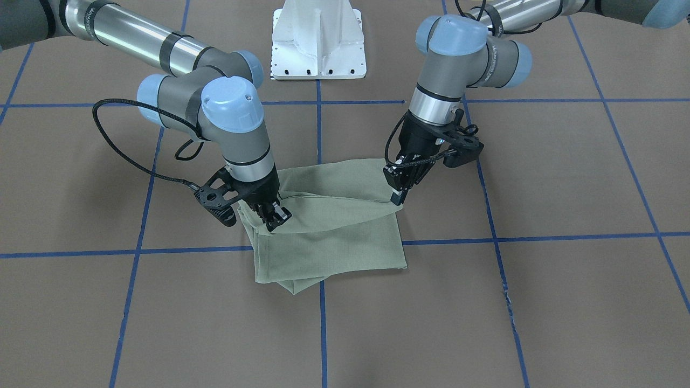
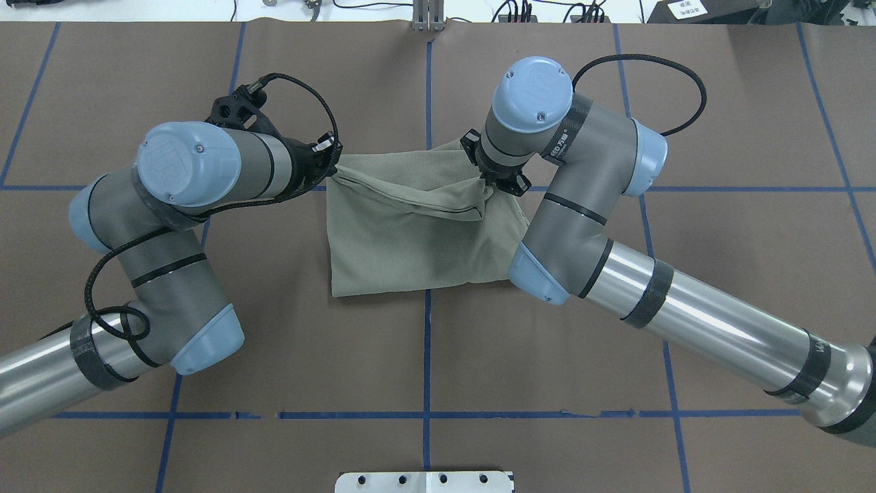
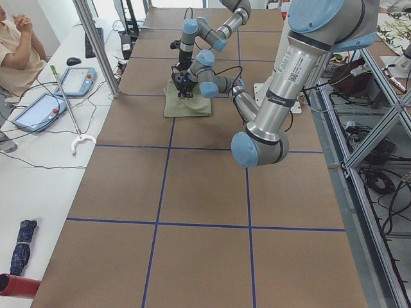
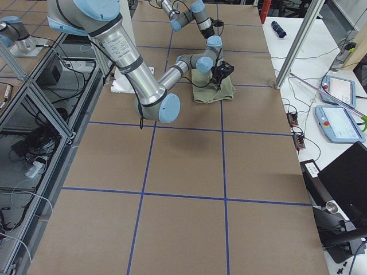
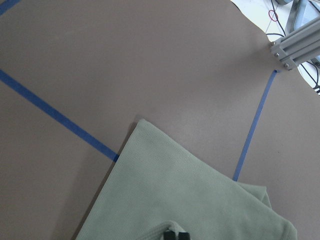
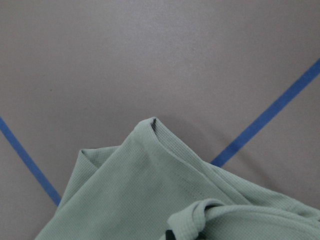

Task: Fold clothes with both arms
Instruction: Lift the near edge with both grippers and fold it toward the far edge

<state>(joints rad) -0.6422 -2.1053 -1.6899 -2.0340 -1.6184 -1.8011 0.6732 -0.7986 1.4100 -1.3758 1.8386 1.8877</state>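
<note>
The pale sage-green shirt (image 1: 334,242) lies folded into a small rectangle at the table's middle (image 2: 410,253). My left gripper (image 1: 398,196) is shut on a corner of the shirt's top layer; it also shows in the overhead view (image 2: 333,166). My right gripper (image 1: 275,218) is shut on the opposite corner of that layer (image 2: 489,183). The held layer sags between the two grippers, over the lower layers. Both wrist views show cloth bunched at shut fingertips, with shirt (image 5: 190,200) (image 6: 140,190) beneath. Neck label and logo are hidden.
The white pedestal base (image 1: 318,43) stands at the robot's side of the table. Blue tape lines (image 1: 539,237) grid the brown table top. A seated person (image 3: 16,51), tablets (image 3: 38,109) and a metal post (image 3: 96,45) are beyond the table's far edge.
</note>
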